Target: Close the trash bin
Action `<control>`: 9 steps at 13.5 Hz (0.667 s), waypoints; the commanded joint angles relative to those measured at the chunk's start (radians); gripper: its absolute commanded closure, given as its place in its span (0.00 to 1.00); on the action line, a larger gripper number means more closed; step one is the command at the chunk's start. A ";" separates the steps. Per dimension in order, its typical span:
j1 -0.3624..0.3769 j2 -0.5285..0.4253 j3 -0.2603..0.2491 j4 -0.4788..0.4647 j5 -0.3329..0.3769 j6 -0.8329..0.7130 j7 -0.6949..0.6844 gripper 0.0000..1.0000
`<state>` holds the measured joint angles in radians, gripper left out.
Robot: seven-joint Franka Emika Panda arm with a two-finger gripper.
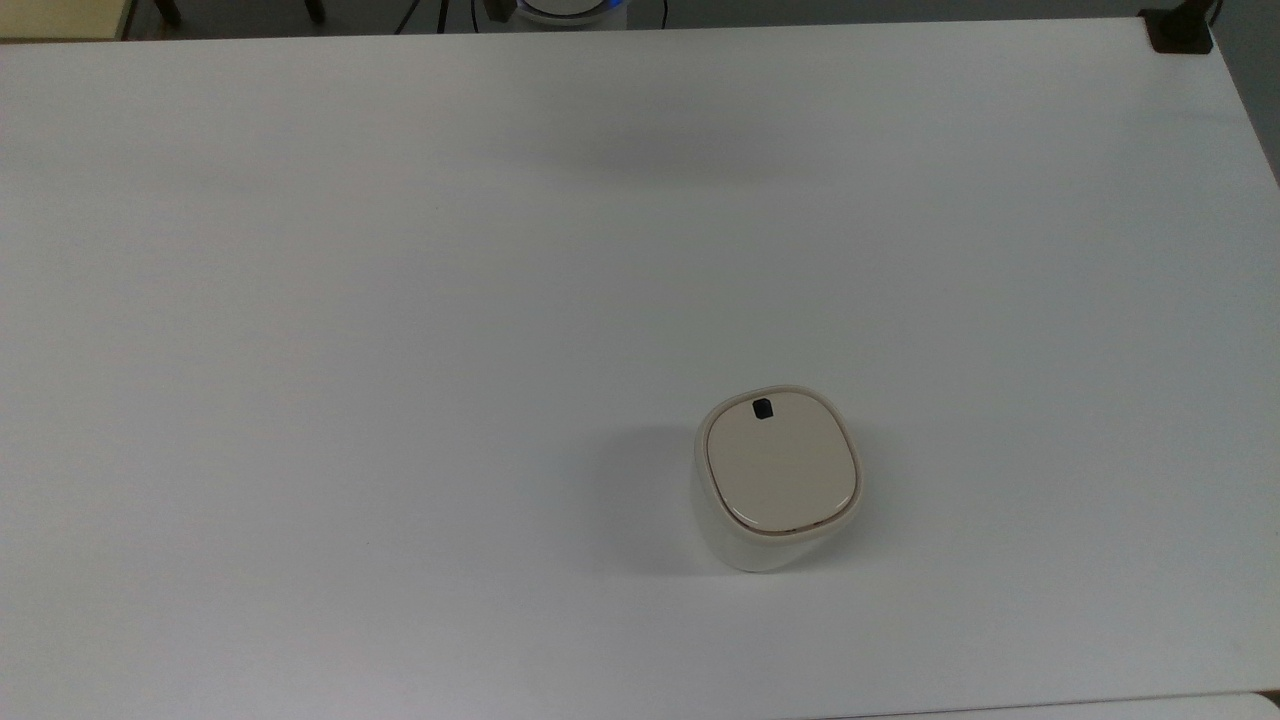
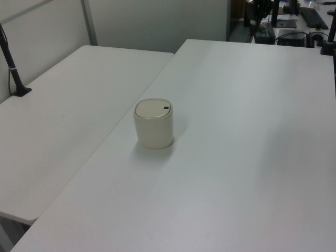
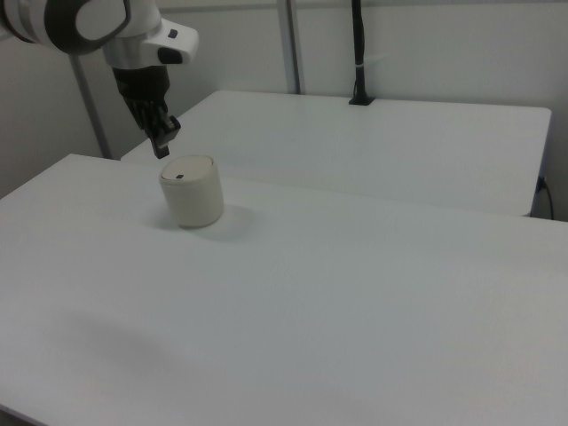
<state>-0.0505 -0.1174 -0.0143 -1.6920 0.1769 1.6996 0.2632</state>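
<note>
- The trash bin point(image 1: 775, 480) stands upright on the white tabletop point(image 1: 350, 350), toward the near edge and a little to the top view's right of centre, with bare surface all round it.
- Its beige lid point(image 1: 782, 470) lies flat and flush inside the cream rim; the small black latch mark point(image 1: 762, 407) sits at the lid's far edge in the top view. Judged from this, the bin already looks closed.
- In the right view the hand point(image 3: 162, 142) hangs from the white arm point(image 3: 84, 22), pointing down, above and just to the right view's left of the trash bin point(image 3: 192, 192), not touching it.
- The fingers appear drawn together and carry nothing.
- The relation that counts: the hand is high and well away from the bin, and only looks close in the right view. Any further press would call for a long move back toward the bin, then down onto the lid.
- In the left view the trash bin point(image 2: 153, 124) stands alone near the seam between two tabletops.
</note>
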 commanded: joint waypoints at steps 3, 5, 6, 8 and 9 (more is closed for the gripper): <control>0.017 -0.007 0.002 -0.018 -0.143 -0.012 -0.310 0.35; 0.047 -0.007 -0.015 -0.017 -0.155 -0.012 -0.314 0.00; 0.102 -0.002 -0.054 -0.017 -0.169 -0.015 -0.309 0.00; 0.138 0.022 -0.098 -0.014 -0.175 -0.028 -0.315 0.00; 0.136 0.033 -0.099 0.007 -0.175 -0.024 -0.315 0.00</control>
<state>0.0382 -0.1070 -0.0600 -1.6984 0.0173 1.6937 -0.0299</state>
